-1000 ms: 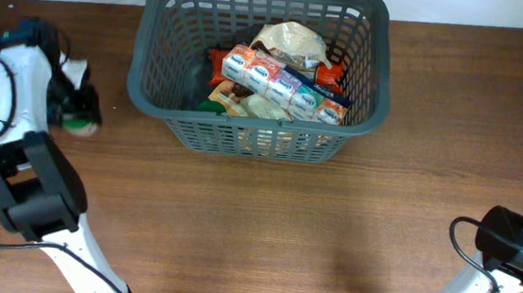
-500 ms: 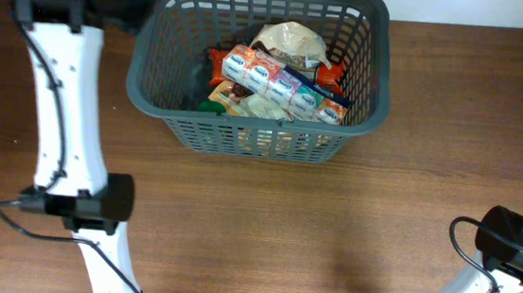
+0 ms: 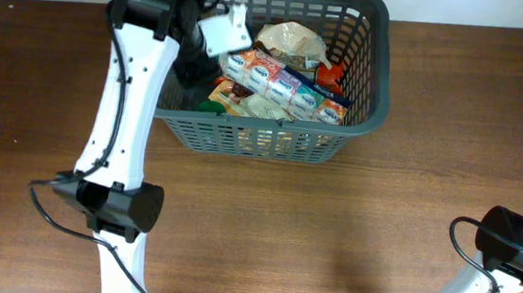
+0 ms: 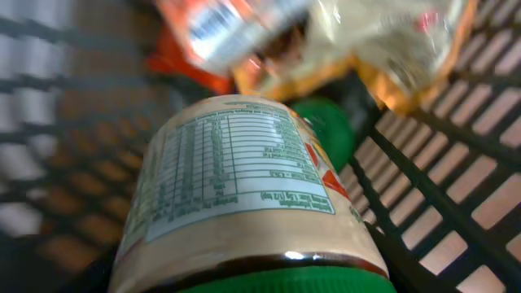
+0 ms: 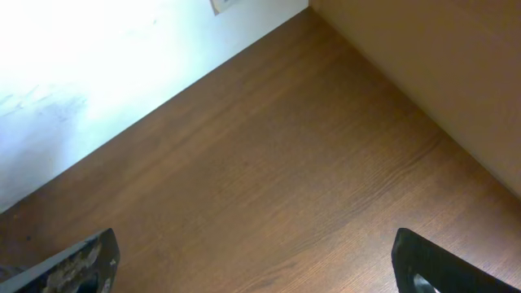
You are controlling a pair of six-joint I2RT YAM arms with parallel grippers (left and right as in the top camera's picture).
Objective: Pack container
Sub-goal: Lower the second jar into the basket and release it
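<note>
The container, a dark grey basket point(image 3: 370, 99), stands at the back middle of the table, holding several packaged groceries point(image 3: 286, 82). My left gripper point(image 3: 193, 63) is inside its left part, shut on a jar point(image 4: 244, 179) with a pale nutrition label and a green lid. The jar fills the left wrist view and hides the fingers, and the arm hides it from overhead. The basket's lattice wall point(image 4: 464, 163) is close on the right of the jar. My right gripper point(image 5: 256, 268) is open and empty above bare wood.
Snack packets point(image 4: 383, 41) and a green object point(image 4: 330, 134) lie in the basket just beyond the jar. The right arm's base point(image 3: 509, 242) sits at the table's front right corner. A white wall point(image 5: 98, 65) borders the table.
My left arm has lifted the jar from the table left of the basket and swung right, over the rim into the basket's left part. The right arm has not moved.
</note>
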